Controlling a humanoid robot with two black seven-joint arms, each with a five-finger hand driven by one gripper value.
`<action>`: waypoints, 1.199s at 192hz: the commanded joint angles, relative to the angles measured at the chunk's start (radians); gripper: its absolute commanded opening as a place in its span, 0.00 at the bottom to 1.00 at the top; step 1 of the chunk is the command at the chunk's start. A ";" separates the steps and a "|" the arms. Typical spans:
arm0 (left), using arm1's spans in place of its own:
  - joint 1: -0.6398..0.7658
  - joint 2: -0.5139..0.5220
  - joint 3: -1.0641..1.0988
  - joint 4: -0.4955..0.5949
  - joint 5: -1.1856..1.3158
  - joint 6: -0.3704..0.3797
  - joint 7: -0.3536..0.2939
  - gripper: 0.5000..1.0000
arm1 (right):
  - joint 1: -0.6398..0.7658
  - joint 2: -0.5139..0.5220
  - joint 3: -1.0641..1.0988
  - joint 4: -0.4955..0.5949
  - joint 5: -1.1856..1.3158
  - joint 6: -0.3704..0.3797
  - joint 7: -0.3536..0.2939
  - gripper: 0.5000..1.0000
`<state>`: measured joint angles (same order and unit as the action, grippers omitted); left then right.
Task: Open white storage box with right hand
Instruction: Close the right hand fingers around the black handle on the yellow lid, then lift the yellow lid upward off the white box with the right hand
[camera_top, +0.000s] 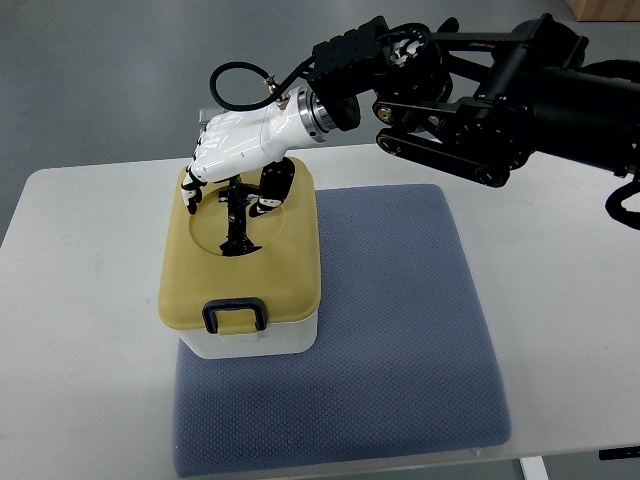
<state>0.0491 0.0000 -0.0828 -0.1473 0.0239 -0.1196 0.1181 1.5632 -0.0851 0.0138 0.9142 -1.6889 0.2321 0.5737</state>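
Here, the white box stands on the far-left part of a blue-grey mat, which lies on a white table. The box's left side hangs slightly past the mat's left edge. A tan lid covers the box and sits flat on it. On the lid's near edge there is a dark latch, shaped like a small loop, lying against the lid's rim. A shallow round hollow marks the middle of the lid.

The right arm comes in from the far right, black and jointed, with a cable looping above the wrist. Its hand, white on the back with dark fingers, is over the far part of the lid. The fingers point down and are loosely spread. Some fingertips reach into the round hollow and seem to touch the lid; one finger hangs at the lid's far-left edge. They grip nothing that can be seen. The thumb side is near the lid's far edge, but whether it touches cannot be told.

The left arm does not show.
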 joint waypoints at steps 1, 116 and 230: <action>0.000 0.000 0.000 0.000 -0.001 0.000 0.000 1.00 | -0.003 -0.002 0.000 0.000 0.000 -0.010 0.001 0.30; 0.000 0.000 0.000 0.000 0.001 0.000 0.000 1.00 | -0.020 -0.005 0.014 0.000 0.005 -0.017 0.009 0.00; 0.000 0.000 0.000 0.000 -0.001 0.000 0.000 1.00 | 0.049 -0.139 0.094 0.000 0.025 -0.011 0.015 0.00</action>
<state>0.0491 0.0000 -0.0828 -0.1473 0.0244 -0.1197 0.1181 1.5989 -0.1705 0.0913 0.9143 -1.6707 0.2211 0.5864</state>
